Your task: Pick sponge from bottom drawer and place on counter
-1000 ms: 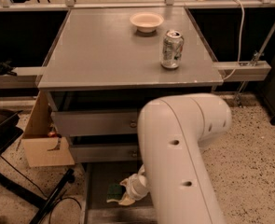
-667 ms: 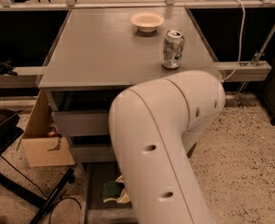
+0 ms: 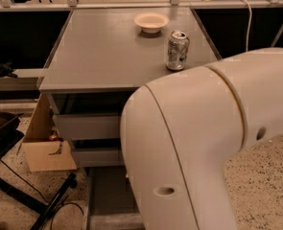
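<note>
My big white arm fills the lower right of the camera view and hides my gripper, which is out of sight behind it. The sponge is hidden too. The bottom drawer stands pulled out below the two upper drawers; only its left part shows, a bare grey floor with a low left wall. The counter is the flat grey top of the cabinet, above and behind my arm.
A pale bowl stands at the back of the counter and a drink can stands upright near its right edge. A cardboard box sits on the floor left of the cabinet, with black stand legs and cable in front of it.
My arm has swung up and across toward the camera and now covers the drawer's right side. The gripper and the sponge in it, visible low in the drawer before, are now hidden.
</note>
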`<state>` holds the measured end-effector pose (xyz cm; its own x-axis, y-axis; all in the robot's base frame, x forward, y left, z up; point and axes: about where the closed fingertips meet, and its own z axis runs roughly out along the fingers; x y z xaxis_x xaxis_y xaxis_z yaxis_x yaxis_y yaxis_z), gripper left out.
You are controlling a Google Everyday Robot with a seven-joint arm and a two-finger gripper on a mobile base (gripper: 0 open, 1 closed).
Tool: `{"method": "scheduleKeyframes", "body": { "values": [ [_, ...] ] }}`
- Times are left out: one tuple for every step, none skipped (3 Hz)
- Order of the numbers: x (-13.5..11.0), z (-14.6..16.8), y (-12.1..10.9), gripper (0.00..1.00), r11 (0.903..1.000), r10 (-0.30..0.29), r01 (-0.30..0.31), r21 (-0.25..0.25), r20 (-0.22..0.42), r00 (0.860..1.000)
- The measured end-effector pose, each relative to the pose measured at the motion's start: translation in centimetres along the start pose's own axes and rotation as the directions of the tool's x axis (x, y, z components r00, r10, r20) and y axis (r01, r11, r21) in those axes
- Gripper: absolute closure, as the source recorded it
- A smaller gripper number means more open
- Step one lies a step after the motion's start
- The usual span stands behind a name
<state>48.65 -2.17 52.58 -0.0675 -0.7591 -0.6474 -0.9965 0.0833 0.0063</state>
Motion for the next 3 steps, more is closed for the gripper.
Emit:
{"method": "scheduleKeyframes", "body": {
  "values": [
    [2.3,-4.7,-2.4,1.0,0.9903,0.125,-0.126,0.057,0.023,0.992],
    [2.2,-4.8,-2.3,1.0,0.9895,0.131,-0.132,0.059,0.013,0.991],
    [0.1,-6.6,-2.5,1.0,0.9874,0.127,-0.125,0.097,-0.01,0.992]
  ]
}}
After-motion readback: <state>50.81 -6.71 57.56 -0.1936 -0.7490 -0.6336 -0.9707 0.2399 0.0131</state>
